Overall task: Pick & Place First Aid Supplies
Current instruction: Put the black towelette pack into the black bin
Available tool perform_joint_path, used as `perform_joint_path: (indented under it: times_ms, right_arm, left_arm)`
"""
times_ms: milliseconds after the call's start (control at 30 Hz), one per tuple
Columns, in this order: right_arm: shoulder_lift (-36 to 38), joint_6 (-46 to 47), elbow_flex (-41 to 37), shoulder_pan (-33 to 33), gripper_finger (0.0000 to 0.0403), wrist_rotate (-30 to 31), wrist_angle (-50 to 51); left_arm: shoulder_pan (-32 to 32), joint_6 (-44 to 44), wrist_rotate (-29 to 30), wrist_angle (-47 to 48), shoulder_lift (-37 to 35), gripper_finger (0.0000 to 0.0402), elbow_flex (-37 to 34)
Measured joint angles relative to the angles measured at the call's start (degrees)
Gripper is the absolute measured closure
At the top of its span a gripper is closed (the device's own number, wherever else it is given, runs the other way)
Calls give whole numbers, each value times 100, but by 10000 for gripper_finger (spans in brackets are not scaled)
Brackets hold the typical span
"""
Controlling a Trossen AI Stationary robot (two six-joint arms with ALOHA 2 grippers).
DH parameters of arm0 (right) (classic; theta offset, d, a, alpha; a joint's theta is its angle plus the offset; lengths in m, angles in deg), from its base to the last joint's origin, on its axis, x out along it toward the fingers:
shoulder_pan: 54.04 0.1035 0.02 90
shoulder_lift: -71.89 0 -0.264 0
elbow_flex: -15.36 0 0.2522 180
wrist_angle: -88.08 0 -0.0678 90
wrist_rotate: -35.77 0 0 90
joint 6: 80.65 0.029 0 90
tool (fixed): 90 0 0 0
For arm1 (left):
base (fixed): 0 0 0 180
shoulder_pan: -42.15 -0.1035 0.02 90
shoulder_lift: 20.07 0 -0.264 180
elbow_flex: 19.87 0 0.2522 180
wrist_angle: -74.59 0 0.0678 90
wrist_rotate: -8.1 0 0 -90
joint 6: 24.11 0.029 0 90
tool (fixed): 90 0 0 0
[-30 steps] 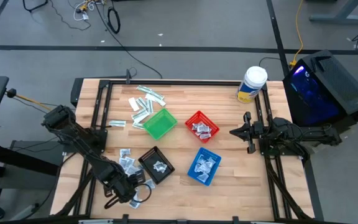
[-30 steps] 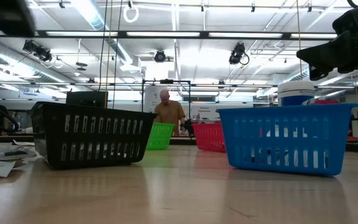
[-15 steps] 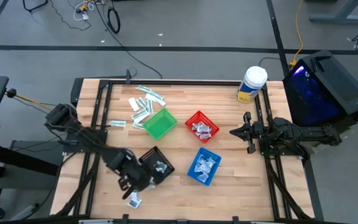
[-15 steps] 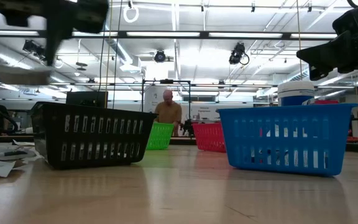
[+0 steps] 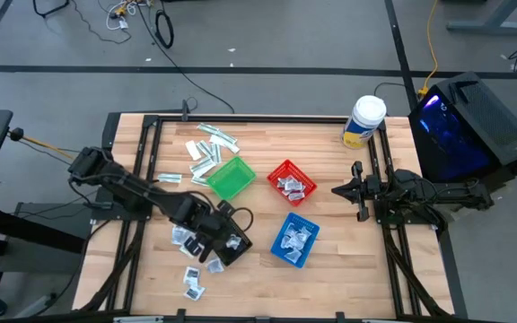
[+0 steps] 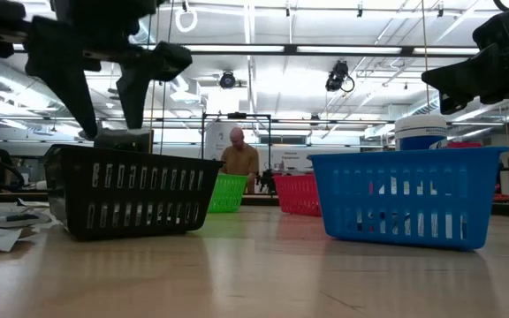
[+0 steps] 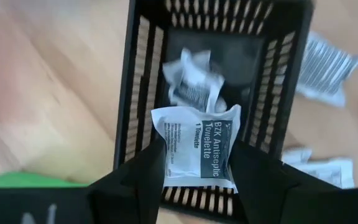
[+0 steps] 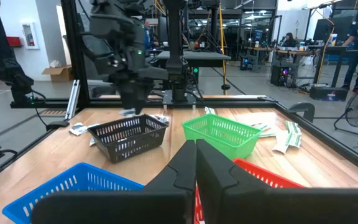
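Clearly the sachet (image 7: 199, 148) pinched between the left jaws (image 7: 197, 171) is a light, limp thing: a flat white towelette packet with blue print, crinkled at its edges, likely to flutter or fold rather than drop cleanly. It hangs just ahead of the fingertips (image 7: 145, 168), gripped by its sides, with most of its face free. A hold on a sealed edge suits such packets; the middle would probably buckle, and the glossy wrap may slide if the pinch is weak.

Directly beyond the left jaws sits the black basket (image 7: 219, 74), open mouth toward them, with 1 crumpled packet (image 7: 188, 78) already lying inside. The held sachet is over that basket, not yet in it, so letting go looks like the next step.

Beside the basket, further loose packets (image 5: 187, 238) lie flat on the wooden surface (image 5: 330, 206), with 2 more (image 5: 192, 283) farther off and narrow strips (image 5: 209, 148) near the green basket (image 5: 230, 178). Flat ones will need a fingertip worked under an edge.

The red basket (image 5: 291, 182) and blue basket (image 5: 293, 240) hold packets too. The right jaws (image 8: 196, 155) wait clenched at the surface's far side, holding nothing, near the white-lidded tub (image 5: 363, 121).
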Motion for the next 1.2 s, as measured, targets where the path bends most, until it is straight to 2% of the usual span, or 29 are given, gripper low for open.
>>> perform_joint_path:
  times_ms: [467, 833, 1200]
  right_arm:
    - [0, 1, 0, 1, 390, 0, 1]
    - [0, 1, 0, 1, 390, -1, 0]
    - [0, 1, 0, 1, 390, 0, -1]
  left_arm:
    - [-167, 66, -2, 176, 0, 216, 0]
    - [-164, -29, -22, 146, 0, 137, 0]
    - [217, -674, -22, 210, -2, 129, 215]
